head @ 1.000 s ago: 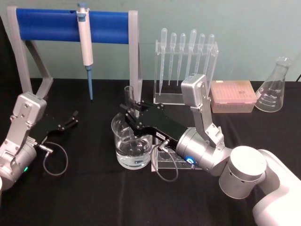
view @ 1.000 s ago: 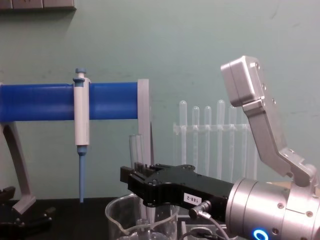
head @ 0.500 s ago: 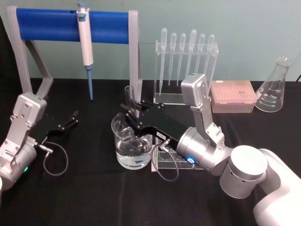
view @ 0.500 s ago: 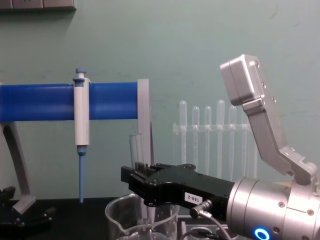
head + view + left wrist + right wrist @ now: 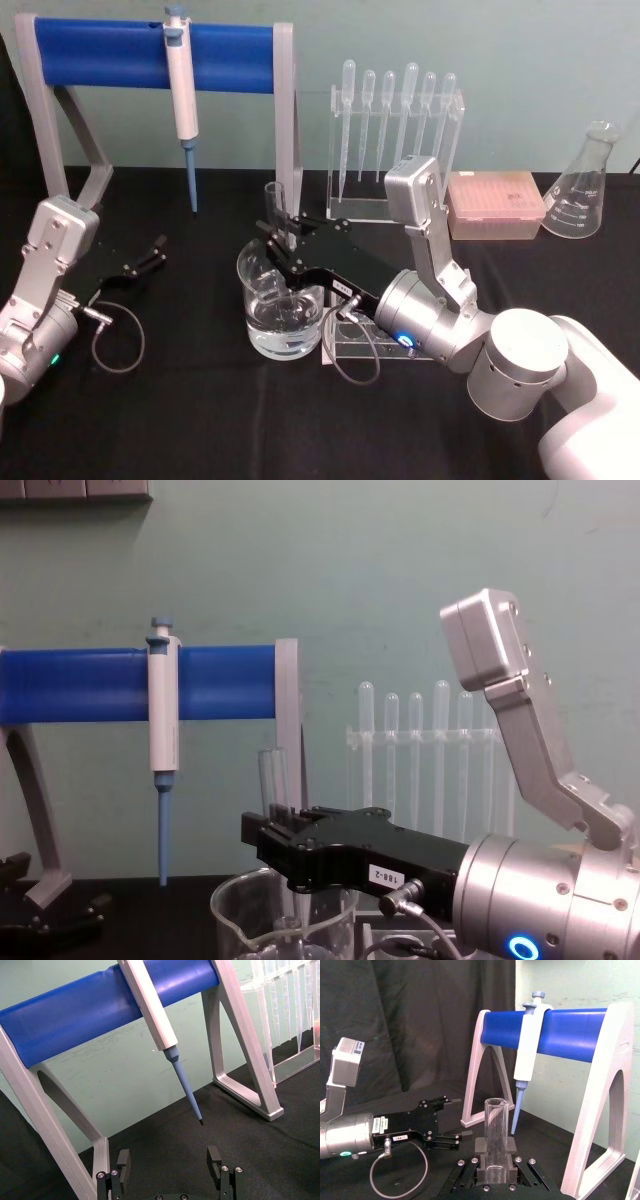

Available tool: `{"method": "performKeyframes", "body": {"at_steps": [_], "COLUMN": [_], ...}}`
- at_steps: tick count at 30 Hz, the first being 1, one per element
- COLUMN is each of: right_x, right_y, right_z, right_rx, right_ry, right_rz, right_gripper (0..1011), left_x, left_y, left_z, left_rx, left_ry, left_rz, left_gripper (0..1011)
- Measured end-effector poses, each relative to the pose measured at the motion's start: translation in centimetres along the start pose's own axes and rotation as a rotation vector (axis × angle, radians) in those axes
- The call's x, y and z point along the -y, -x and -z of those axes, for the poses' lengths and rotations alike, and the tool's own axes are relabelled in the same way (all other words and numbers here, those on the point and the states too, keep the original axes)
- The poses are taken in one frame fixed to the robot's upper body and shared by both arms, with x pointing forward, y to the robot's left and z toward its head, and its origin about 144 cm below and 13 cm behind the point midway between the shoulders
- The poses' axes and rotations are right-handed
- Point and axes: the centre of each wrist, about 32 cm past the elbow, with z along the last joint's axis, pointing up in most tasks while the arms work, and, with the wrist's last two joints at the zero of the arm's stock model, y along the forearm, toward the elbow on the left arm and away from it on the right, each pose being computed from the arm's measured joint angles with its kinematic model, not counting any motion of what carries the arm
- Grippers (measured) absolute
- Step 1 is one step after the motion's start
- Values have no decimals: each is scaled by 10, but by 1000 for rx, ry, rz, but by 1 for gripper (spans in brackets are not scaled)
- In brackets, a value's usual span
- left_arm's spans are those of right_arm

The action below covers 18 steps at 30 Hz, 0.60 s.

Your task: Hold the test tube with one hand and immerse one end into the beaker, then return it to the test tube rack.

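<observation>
No change — right gripper [image 5: 279,236] tight around upright test tube [image 5: 274,203], end in beaker [image 5: 285,332].

Beaker [image 5: 300,335] mid-counter [image 5: 200,400], test tube [image 5: 275,200] upright with lower end in it, held in jaws of right gripper [image 5: 285,240] reaching from the right; micropipette [image 5: 180,90] on stand [image 5: 100,55] behind-left; pipette rack [image 5: 360,208] behind-right, tip box [image 5: 495,205] and flask [image 5: 585,190] further right; left gripper [image 5: 155,252] well left of beaker.

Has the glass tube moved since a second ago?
No. The test tube, held in the right hand, sits at the same spot beside the stand's grey leg, over the beaker.
</observation>
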Motion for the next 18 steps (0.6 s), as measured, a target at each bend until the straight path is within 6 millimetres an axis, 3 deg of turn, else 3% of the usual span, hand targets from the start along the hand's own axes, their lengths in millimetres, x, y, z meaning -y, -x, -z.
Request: {"method": "performKeyframes", "body": {"at_steps": [18], "right_x": [0], "right_y": [0], "right_z": [0], "right_rx": [-1], "right_ry": [-1], "right_rz": [0], "right_gripper": [227], "left_x": [0], "left_y": [0], "left_z": [0], "left_rx": [0], "left_ry": [0], "left_rz": [0], "left_gripper": [1000]}}
